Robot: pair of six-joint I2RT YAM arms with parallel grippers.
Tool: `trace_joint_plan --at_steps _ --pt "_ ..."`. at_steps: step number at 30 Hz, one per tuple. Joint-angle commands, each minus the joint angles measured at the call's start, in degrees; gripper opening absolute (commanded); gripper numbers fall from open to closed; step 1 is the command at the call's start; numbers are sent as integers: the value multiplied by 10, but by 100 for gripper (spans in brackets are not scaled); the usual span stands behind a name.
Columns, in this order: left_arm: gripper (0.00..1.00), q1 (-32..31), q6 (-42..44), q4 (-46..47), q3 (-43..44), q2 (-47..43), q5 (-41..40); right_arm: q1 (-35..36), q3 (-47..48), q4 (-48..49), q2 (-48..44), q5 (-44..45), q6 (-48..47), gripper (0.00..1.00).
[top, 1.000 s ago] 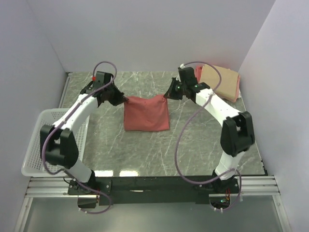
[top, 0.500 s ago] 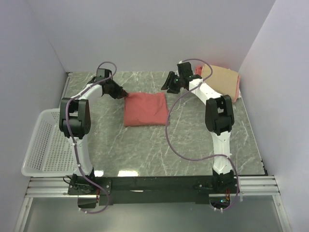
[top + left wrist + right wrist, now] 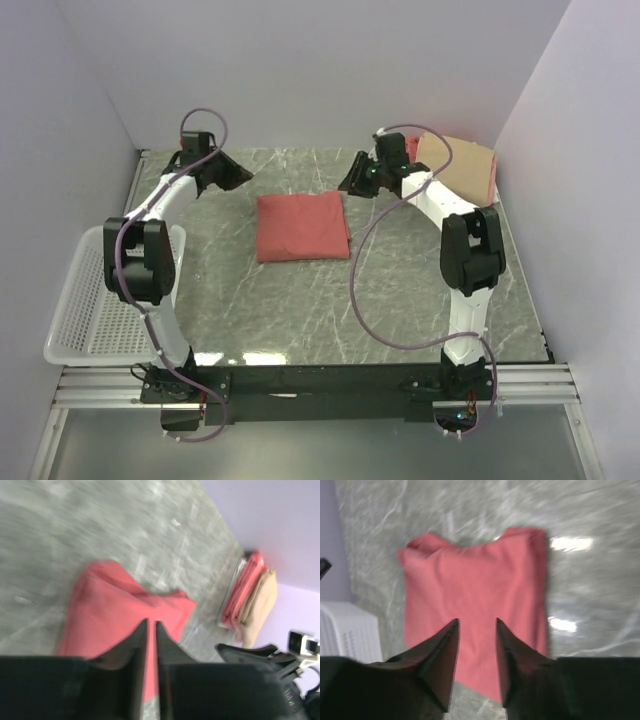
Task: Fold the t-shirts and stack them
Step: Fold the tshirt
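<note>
Lying folded: red t-shirt [image 3: 302,227], table [image 3: 250,310] centre (edges free).

Folded salmon-red t-shirt [image 3: 302,227] lies apart from left pincer [image 3: 241,178] and right pincer [image 3: 349,184].

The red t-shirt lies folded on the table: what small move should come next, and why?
Probably bring the right claw down onto the right edge of the red t-shirt to grip it. The shirt lies folded and free; this claw stands partly open and the left claw nearly shut, both off it; the tan t-shirt waits folded at far right.
</note>
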Motion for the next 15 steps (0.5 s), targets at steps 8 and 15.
trace_joint_plan --at_steps 8,15 --pt "1 -104 32 -48 17 26 -45 67 -26 110 19 -95 37 25" --pt "0 -96 79 -40 94 129 -43 39 65 112 150 -128 46 23"
